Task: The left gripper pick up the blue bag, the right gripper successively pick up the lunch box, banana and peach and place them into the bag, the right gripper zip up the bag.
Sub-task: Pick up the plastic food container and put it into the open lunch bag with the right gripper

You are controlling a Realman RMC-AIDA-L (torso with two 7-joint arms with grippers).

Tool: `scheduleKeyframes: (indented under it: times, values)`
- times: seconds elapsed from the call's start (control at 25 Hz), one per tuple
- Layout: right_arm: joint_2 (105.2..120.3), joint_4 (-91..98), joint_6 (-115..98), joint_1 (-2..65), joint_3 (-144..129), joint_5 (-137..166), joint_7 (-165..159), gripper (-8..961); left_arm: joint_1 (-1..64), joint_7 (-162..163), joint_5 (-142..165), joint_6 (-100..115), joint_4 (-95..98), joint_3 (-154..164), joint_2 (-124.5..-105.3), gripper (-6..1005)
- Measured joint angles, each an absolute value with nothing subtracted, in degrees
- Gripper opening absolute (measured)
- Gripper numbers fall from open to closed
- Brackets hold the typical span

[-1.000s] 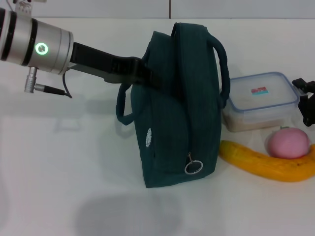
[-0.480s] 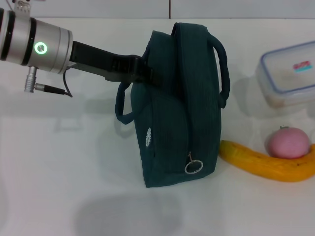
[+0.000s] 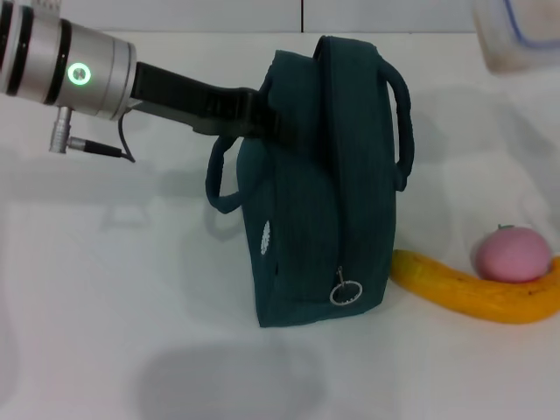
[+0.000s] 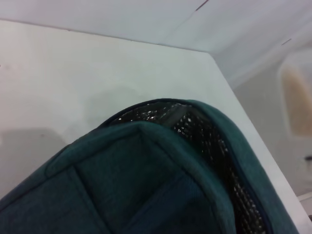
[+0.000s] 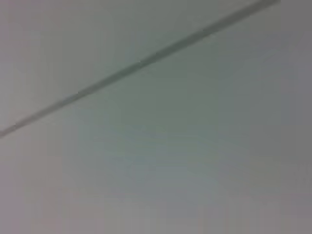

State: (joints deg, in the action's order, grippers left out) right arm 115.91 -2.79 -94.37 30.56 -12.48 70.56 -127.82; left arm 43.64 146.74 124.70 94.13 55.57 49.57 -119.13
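Observation:
The dark teal-blue bag stands upright on the white table, handles on top. My left gripper is shut on the bag's upper left edge. The left wrist view shows the bag with its top open and silver lining inside. The clear lunch box with a blue rim is up in the air at the top right corner, cut off by the picture's edge. The yellow banana lies right of the bag, and the pink peach sits against it. My right gripper is out of view.
The bag's zipper pull ring hangs low on its front right corner. The white table stretches left of and in front of the bag. The right wrist view shows only a pale surface with a dark seam.
The lunch box has risen from the table beside the bag up to the top right corner. The left arm and bag shifted slightly right. Banana and peach have not moved.

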Motion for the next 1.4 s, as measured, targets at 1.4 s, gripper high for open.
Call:
scheduleKeyframes:
  times: [1.4]
  values:
    - [116.19,-3.1,-83.0,41.9,-25.7,83.1,-107.6,192,46.1,146.9,124.0,94.3,55.4,50.1,-119.15,55]
